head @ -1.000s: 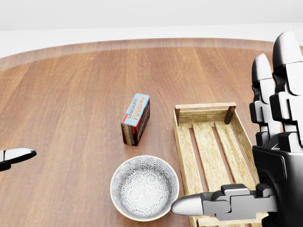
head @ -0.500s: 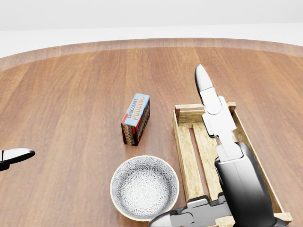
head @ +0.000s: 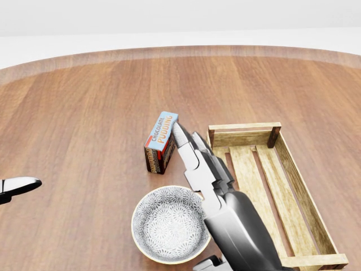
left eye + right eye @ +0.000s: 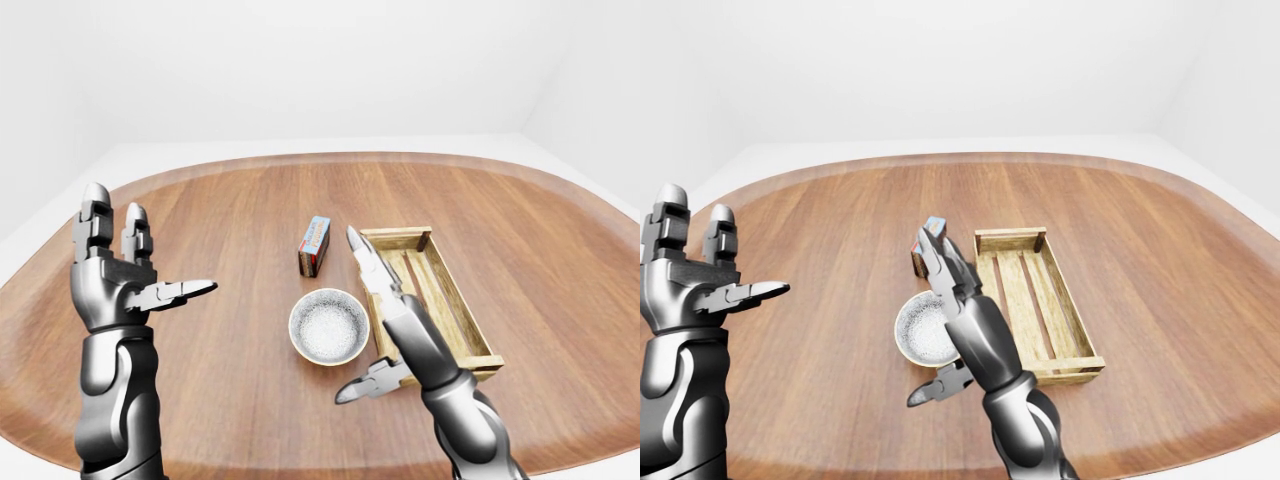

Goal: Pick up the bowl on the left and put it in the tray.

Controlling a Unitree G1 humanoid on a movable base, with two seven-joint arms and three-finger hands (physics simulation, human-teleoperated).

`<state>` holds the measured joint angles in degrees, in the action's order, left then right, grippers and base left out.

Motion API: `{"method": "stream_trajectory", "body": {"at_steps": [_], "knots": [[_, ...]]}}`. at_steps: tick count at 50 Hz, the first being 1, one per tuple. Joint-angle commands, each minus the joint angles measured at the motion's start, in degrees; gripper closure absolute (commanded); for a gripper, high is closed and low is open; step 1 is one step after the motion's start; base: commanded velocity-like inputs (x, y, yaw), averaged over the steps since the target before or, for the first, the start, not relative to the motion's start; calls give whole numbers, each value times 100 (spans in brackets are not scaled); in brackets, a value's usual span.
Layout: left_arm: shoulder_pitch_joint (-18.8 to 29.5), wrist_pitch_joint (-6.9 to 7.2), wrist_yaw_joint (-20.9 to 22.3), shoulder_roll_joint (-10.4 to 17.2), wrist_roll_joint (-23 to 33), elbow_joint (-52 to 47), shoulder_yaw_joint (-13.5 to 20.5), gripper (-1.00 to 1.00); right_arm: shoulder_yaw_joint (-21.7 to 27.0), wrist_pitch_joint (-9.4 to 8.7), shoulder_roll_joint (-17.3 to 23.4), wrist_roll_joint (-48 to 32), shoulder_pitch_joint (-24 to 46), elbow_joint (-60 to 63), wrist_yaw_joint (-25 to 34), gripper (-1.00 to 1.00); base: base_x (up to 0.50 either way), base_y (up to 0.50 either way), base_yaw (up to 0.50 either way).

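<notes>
Two hands show, fingers spread, grasping nothing: the right hand [image 4: 400,330] crosses the one bowl's [image 4: 328,327] right rim in the head view, and the left hand [image 4: 115,285] is raised well left of the bowl. One tray [image 3: 242,137] lies just right of the bowl, bare slats showing. One pudding box [image 3: 162,141] stands above the bowl on the table [image 4: 230,200].

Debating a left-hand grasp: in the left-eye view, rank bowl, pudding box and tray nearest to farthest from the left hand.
1. The bowl, at view centre, and the pudding box just above it: too close to call from the left hand, raised at view left.
2. The tray, right of both: clearly farthest.
</notes>
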<state>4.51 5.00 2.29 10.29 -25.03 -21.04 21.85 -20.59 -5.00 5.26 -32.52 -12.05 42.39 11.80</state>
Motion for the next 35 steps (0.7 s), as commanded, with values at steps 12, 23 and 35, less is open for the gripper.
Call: {"method": "stream_trajectory", "body": {"at_steps": [12,23,35], "knots": [[42,0,1,39,-35,108,35,-100,-627,0,-61,-1612,35,-1361,64,-100,0,0,0],[43,0,-30,46,-48,55,37,-100,-570,0,-171,-1874,-16,-1471,99,-100,0,0,0],[62,0,-38,65,-67,67,58,-100,-639,0,-253,-2063,18,-1745,-5,-100,0,0,0]]}}
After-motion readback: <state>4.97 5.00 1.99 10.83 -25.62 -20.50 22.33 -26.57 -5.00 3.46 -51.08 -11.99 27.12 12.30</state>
